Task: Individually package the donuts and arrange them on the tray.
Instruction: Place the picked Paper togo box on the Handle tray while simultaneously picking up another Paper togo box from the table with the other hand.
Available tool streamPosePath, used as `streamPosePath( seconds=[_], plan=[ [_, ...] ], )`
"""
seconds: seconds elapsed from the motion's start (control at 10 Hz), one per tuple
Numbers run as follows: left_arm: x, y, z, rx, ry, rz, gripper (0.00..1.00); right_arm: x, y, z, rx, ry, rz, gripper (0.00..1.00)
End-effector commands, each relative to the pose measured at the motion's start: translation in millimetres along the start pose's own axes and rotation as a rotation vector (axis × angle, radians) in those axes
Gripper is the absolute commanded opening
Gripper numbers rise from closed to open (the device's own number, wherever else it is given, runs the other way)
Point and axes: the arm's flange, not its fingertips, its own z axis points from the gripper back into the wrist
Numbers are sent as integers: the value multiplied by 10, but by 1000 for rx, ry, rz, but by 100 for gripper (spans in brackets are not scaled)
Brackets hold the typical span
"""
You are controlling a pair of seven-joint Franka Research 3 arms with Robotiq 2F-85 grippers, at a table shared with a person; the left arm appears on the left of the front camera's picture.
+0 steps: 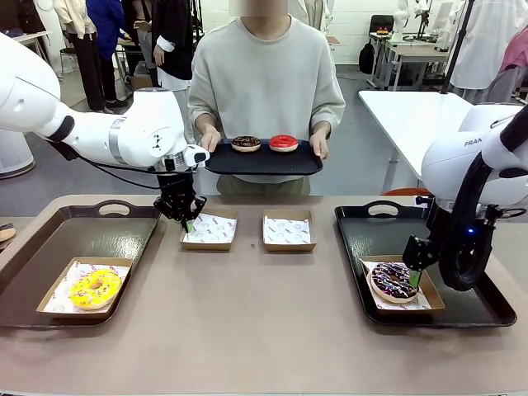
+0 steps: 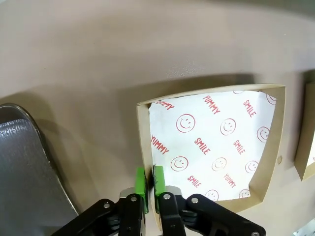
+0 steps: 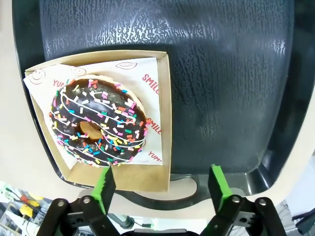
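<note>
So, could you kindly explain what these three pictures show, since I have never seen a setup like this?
Two white robot arms share a table with a person. The front view looks across the table from between the arms. The other two pictures come from cameras on each arm's wrist, looking down along that arm's tool.

The left tool has its green pads pinched on the wall of an empty paper-lined box. The right tool is open, over the boxed sprinkled donut on the right tray.

The left tray holds the boxed yellow donut. A second empty box sits mid-table. The person holds up a small tray with a chocolate donut and a red donut.
</note>
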Motion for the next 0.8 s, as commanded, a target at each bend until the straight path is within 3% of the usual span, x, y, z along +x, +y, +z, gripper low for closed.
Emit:
streamPosePath(
  seconds=[0.0, 0.3, 0.4, 0.5, 0.7],
  plan=[
    [69, -39, 44, 24, 11, 32, 0, 15, 3, 3, 35, 7, 2, 100],
    [43, -49, 99, 2, 30, 46, 0, -99, -101, 156, 85, -23, 26, 100],
    [25, -68, 200, -21, 50, 21, 0, -199, -220, 308, 140, 40, 92, 100],
    [-32, -90, 426, -30, 51, -4, 0, -365, -509, 605, 301, 80, 158, 100],
    [-47, -84, 910, -56, 24, 14, 0, -609, -1108, 1041, 550, 69, 221, 100]
  ],
)
